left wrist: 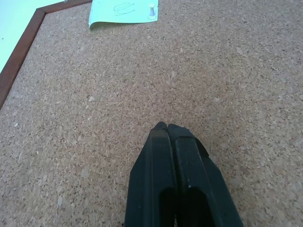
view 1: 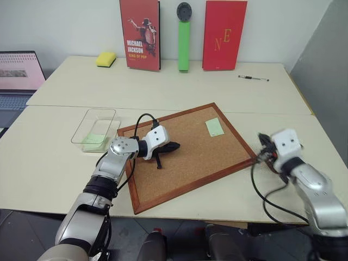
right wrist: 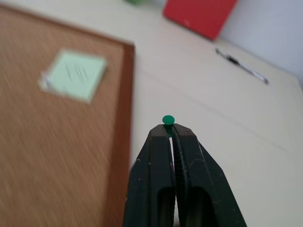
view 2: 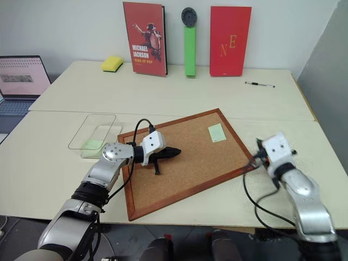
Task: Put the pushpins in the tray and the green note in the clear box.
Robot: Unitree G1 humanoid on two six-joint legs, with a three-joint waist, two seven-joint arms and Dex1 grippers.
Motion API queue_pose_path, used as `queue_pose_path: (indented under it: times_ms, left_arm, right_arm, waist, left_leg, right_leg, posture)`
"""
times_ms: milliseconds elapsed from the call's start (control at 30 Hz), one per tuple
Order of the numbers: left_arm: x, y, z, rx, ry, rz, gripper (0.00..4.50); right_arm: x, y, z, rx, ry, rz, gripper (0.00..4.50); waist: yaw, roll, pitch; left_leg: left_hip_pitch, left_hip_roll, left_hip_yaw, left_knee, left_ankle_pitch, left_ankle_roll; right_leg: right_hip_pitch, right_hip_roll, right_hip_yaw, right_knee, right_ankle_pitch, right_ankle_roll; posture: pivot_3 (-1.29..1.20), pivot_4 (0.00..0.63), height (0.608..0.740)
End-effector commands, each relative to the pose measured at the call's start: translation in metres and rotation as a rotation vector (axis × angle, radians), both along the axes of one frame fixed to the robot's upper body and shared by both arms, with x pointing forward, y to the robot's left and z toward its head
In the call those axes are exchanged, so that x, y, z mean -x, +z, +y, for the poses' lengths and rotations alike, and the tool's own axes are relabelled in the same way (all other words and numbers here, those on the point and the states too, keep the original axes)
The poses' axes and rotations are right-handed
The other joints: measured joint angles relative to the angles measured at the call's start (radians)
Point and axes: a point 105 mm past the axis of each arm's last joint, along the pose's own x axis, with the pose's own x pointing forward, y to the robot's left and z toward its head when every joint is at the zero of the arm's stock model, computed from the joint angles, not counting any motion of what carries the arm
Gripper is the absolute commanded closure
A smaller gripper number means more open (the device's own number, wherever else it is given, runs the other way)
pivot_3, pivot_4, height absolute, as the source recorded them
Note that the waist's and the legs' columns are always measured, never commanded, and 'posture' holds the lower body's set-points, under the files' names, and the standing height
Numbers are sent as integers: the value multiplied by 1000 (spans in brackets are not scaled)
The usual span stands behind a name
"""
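the right gripper [right wrist: 169, 128] has its jaws pinched tight on a small green pushpin [right wrist: 168, 120], whose round head pokes out just past the tips; it is held over the pale surface [view 1: 179, 92] just off the right-hand edge of the cork board [view 1: 187, 157]. the left gripper [left wrist: 168, 126] has its jaws pressed fully together with nothing between them, its tips low over the bare cork near the board's middle. on the board's far right part lies the green note [view 1: 214, 126], flat on the cork, with a white pushpin [left wrist: 151, 10] standing at one corner of it. nothing lies between the left jaws and the note but open cork. the wooden frame of the board runs between the note and the right gripper. left of the board, just beside its corner, sits the clear box [view 1: 95, 128], with a pale green slip showing in its near end. the tray cannot be clearly made out; a dark red-brown bit shows by the right gripper, mostly hidden behind it. farther back on the surface are a yellow sponge [view 1: 106, 58], two red books [view 1: 140, 33] standing against the wall, an upright green bar [view 1: 184, 45] between them, and a pen [view 1: 253, 78] to the right. a laptop [view 1: 17, 76] sits at the far left edge.
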Motion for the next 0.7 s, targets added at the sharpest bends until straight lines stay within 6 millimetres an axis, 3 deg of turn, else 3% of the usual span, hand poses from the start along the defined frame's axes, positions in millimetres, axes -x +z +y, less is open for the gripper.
queue_pose_path:
  times_ms: [33,367,400,533,633,700]
  left_arm:
    - [2,-7,-1,-32,-14,14,4500]
    - [-1,-6,-4,-23,-14,4,4500]
    - [-2,-6,-5,-21,-14,3,4500]
    - [-2,-4,-5,-7,-8,5,4500]
    - [-3,-3,-5,-7,-6,2,4500]
    - [-3,-3,-4,-8,-5,1,4500]
  right_arm:
    - [11,3,-25,125,-58,18,4494]
    - [14,-22,-35,215,-49,153,4494]
    - [14,-22,-36,217,-53,156,4010]
    - [13,-21,-37,223,-57,164,3293]
    - [13,-13,-40,257,-65,143,2741]
    - [10,5,-38,296,-58,78,2392]
  waist:
    - [-1,0,0]
    - [-1,0,0]
    - [-1,0,0]
    - [0,0,0]
    - [0,0,0]
    - [0,0,0]
  left_leg:
    - [1,0,0,0,0,0]
    - [2,0,1,1,0,0]
    - [2,0,1,1,0,0]
    - [2,0,0,1,0,0]
    - [2,0,0,1,0,0]
    - [2,0,0,1,0,0]
  right_leg:
    - [0,0,0,0,0,0]
    - [2,0,1,-1,-3,-5]
    - [3,0,0,-1,-2,-4]
    - [3,0,0,-1,-1,-1]
    - [3,0,0,-1,-1,-1]
    - [3,0,0,-1,-1,-1]
  posture:
    - [0,150,740]
    - [0,150,740]
    - [0,150,740]
    - [0,150,740]
    - [0,150,740]
    - [0,150,740]
